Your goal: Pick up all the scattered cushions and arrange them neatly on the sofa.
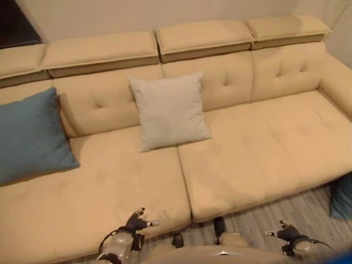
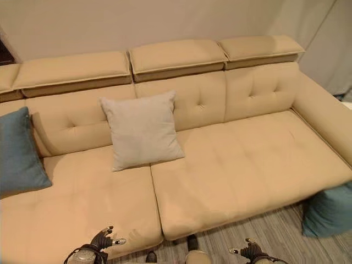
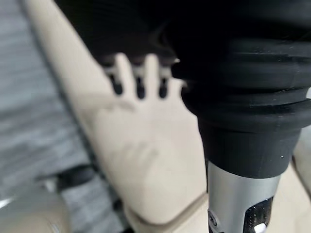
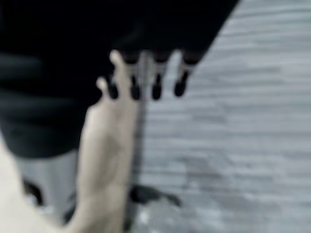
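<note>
Against a plain pale wall stands a long cream sofa [image 2: 236,165] with tufted back cushions, raised headrest pads along the top, and an armrest at the robot's right end. Seat is split into two wide sections by a seam near the middle; the leather-like surface looks smooth, with slight creases near the front edge.

A light grey cushion [image 2: 141,130] leans upright against the backrest, straddling the left side of the seat seam. A teal cushion [image 1: 32,136] sits propped at the left end of the seat, tilted against the backrest. A second teal cushion [image 2: 328,212] lies on the floor at the right front corner of the sofa, touching or just beside its base.

Floor [image 2: 264,231] is grey wood-grain planking, running in front of the sofa.

Left hand [image 1: 137,221] hangs low over the front edge of the left seat section, fingers [image 3: 140,80] relaxed and spread, holding nothing. Right hand [image 1: 287,233] hangs low over the floor in front of the right seat section, fingers [image 4: 156,82] likewise loose and empty.
</note>
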Tool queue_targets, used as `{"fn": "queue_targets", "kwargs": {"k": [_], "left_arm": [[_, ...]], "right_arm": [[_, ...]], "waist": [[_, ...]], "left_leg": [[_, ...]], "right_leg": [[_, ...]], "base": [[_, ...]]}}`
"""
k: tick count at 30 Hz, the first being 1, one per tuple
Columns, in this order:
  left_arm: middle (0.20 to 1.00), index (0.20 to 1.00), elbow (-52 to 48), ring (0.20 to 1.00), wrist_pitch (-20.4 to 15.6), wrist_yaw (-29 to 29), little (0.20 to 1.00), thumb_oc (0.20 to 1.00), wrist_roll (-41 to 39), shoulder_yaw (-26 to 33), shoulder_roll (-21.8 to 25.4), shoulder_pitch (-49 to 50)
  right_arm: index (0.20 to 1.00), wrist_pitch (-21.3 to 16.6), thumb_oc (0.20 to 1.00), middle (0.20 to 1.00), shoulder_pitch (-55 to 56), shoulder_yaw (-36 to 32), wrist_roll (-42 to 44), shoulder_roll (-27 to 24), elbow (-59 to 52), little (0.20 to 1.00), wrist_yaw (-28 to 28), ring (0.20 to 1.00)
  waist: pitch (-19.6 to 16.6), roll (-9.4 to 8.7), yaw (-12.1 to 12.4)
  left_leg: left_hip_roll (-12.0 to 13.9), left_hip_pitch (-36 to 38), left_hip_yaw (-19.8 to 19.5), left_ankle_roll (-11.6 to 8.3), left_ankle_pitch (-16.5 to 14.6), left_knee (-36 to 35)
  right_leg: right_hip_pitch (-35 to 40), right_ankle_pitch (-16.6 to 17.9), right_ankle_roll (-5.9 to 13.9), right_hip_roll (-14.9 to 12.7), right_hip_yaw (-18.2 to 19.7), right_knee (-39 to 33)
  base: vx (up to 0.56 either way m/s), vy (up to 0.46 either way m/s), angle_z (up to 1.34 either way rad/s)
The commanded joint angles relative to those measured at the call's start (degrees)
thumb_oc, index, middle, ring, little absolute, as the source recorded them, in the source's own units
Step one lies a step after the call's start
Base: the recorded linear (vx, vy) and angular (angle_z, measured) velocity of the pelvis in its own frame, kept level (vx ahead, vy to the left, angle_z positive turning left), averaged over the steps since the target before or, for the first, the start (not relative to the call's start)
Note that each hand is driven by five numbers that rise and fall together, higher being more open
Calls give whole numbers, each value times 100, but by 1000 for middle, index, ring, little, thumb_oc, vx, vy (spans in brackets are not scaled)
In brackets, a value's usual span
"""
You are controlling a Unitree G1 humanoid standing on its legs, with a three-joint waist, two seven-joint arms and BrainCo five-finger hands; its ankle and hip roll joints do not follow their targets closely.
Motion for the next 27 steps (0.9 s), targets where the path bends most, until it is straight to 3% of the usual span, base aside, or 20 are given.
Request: {"fn": "queue_targets", "kwargs": {"k": [1,3,7,8,11,17,18,19,20,21,22,24,26,27], "left_arm": [[1000,1000,56,1000,-54,107,1000,1000,282,142,144,-127],[1000,1000,109,1000,4,71,1000,1000,327,189,162,-44],[1000,1000,333,1000,104,46,1000,1000,398,342,144,178],[1000,1000,379,1000,117,50,1000,1000,420,371,134,228],[1000,1000,360,1000,108,57,1000,1000,444,330,87,236],[1000,1000,316,1000,129,60,1000,1000,471,148,-76,109],[1000,1000,242,1000,127,75,1000,1000,427,64,-142,46],[1000,1000,242,1000,127,75,1000,1000,427,64,-141,43],[1000,1000,125,1000,89,114,1000,1000,289,-116,-263,-92],[1000,1000,125,1000,89,114,1000,1000,289,-116,-262,-95],[1000,1000,132,1000,90,154,1000,1000,257,-188,-336,-178],[1000,1000,207,1000,99,157,1000,1000,197,-201,-406,-194],[1000,1000,239,1000,112,183,1000,1000,206,-206,-461,-200],[1000,1000,258,1000,117,172,1000,1000,238,-211,-481,-186]], "right_arm": [[1000,6,1000,1000,-221,191,-130,-226,44,1000,-147,1000],[1000,-10,1000,1000,-156,200,-113,-191,39,1000,-150,1000],[1000,-25,1000,1000,-26,137,-76,-155,76,1000,-138,1000],[1000,-19,1000,1000,-53,129,-62,-142,50,1000,-167,1000],[1000,-29,1000,1000,-114,185,-21,-104,-40,1000,-196,1000],[1000,-54,1000,1000,-18,153,267,-61,-141,1000,-241,1000],[1000,-39,1000,1000,20,146,361,-32,-97,1000,-259,1000],[1000,-39,1000,1000,18,145,361,-30,-97,1000,-259,1000],[1000,-9,1000,1000,2,204,411,15,-1,1000,-275,1000],[1000,-9,1000,1000,0,203,411,16,-1,1000,-275,1000],[1000,35,1000,1000,-27,213,424,46,79,1000,-279,1000],[1000,65,1000,1000,14,111,513,102,208,1000,-285,1000],[1000,101,1000,1000,25,-12,673,145,255,1000,-292,1000],[1000,114,1000,1000,-54,-70,774,189,242,1000,-296,1000]], "waist": [[119,229,215],[121,276,345],[-57,297,596],[-108,226,784],[-144,107,890],[-108,54,608],[-8,27,592],[-23,23,585],[103,6,700],[90,-1,689],[63,35,701],[-30,137,626],[-70,180,576],[-99,240,513]], "left_leg": [[238,17,-260,-325,-184,106],[342,-28,-33,-276,-12,-47],[537,-53,386,-228,175,-241],[591,-141,655,-259,200,-174],[623,-189,875,-310,189,-84],[826,-360,996,-476,151,458],[848,-479,719,-535,93,881],[843,-498,714,-535,111,871],[498,-588,-330,-567,-30,971],[489,-599,-338,-566,-6,951],[315,-593,-805,-569,-37,798],[287,-379,-923,-534,-76,498],[305,-257,-824,-516,-79,386],[333,-57,-600,-476,-78,198]], "right_leg": [[-44,-44,31,48,-1173,147],[171,-425,-134,-18,-1701,615],[792,-1011,-241,-14,-2193,1203],[1216,-1054,-174,-107,-2450,1073],[1464,-1164,-177,-76,-2585,585],[1611,-1075,-308,265,-2152,-87],[1649,-1011,-370,329,-1966,-189],[1630,-1004,-372,326,-1972,-191],[1621,-883,-389,389,-1668,-300],[1605,-878,-388,381,-1677,-301],[1557,-854,-360,404,-1471,-262],[1479,-826,-300,458,-1231,-240],[1421,-768,-238,452,-1072,-222],[1327,-651,-155,435,-794,-182]], "base": [[-203,91,-101],[-222,82,-99],[-225,1,-91],[-196,-59,-94],[-112,-109,-104],[-74,-123,-36],[-90,-59,-8],[-158,-54,-65],[-96,-19,-67],[-105,30,-74],[-5,82,-49],[16,147,-135],[21,167,-185],[5,190,-96]]}}
